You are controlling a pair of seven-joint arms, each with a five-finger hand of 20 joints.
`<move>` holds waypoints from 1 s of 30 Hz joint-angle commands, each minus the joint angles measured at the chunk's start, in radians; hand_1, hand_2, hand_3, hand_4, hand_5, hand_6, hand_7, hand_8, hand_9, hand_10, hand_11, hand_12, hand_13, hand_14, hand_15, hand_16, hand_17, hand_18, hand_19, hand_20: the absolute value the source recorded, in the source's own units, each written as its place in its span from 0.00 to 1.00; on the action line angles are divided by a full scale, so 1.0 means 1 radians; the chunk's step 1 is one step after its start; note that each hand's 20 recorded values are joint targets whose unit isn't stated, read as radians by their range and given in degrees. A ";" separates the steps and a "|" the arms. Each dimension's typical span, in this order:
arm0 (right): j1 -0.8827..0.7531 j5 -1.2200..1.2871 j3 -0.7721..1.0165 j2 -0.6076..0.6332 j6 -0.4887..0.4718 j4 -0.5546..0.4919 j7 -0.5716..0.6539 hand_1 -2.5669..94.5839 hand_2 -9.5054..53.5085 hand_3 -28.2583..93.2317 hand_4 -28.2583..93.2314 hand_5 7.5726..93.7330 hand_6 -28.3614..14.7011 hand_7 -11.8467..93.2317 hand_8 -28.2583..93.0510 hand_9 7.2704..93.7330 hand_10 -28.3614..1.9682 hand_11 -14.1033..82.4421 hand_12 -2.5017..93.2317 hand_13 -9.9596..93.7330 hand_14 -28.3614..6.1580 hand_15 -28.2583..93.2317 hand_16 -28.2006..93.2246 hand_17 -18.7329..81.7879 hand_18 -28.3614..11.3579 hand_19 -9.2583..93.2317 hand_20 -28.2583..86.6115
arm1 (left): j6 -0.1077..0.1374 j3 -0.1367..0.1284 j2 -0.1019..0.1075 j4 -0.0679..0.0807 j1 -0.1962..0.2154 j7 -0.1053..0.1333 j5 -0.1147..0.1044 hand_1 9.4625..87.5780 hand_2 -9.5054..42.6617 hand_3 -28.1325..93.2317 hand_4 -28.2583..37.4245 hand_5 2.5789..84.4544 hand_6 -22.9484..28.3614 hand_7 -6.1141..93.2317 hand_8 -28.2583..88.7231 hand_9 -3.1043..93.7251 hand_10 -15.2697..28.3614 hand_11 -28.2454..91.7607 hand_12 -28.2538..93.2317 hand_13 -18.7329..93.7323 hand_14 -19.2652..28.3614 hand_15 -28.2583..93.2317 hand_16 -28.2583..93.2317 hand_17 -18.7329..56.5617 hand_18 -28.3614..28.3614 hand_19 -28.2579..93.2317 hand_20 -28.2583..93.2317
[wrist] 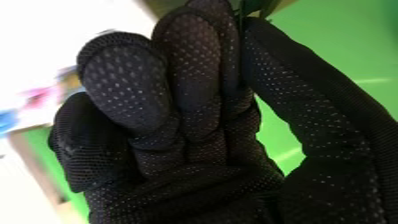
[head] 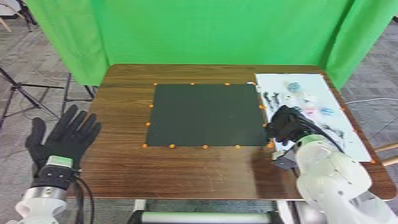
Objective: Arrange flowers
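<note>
Brown woodgrain covers the surface [head: 213,175]. At its left edge, the knit-gloved left hand [head: 60,145] is open, fingers straight, holding nothing. The right hand [head: 290,125], in dotted black fabric, is over the flat white board [head: 355,150]; it is closed around a dark object. Small pink and blue pieces [head: 327,111] lie there, beside a smooth dark mat [head: 204,115]. Beyond hangs a creased green curtain [head: 204,35].

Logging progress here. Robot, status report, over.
Left hand open, left edge of table. Right hand at left edge of white sheet. Pink piece, blue piece on sheet. Right hand hides part of sheet.
</note>
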 commanded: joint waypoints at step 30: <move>0.480 -0.214 -0.538 -0.429 -0.133 0.533 -0.108 0.44 0.01 0.90 0.26 0.81 0.61 0.54 0.43 0.95 0.58 0.51 0.44 0.93 0.56 0.65 0.51 0.79 0.30 1.00 0.63 | 0.029 0.052 0.038 0.034 -0.108 -0.061 0.006 0.20 0.42 0.83 0.00 0.42 0.59 0.19 0.16 0.40 0.71 0.44 0.33 0.40 0.74 0.53 0.15 0.22 0.70 0.52 0.28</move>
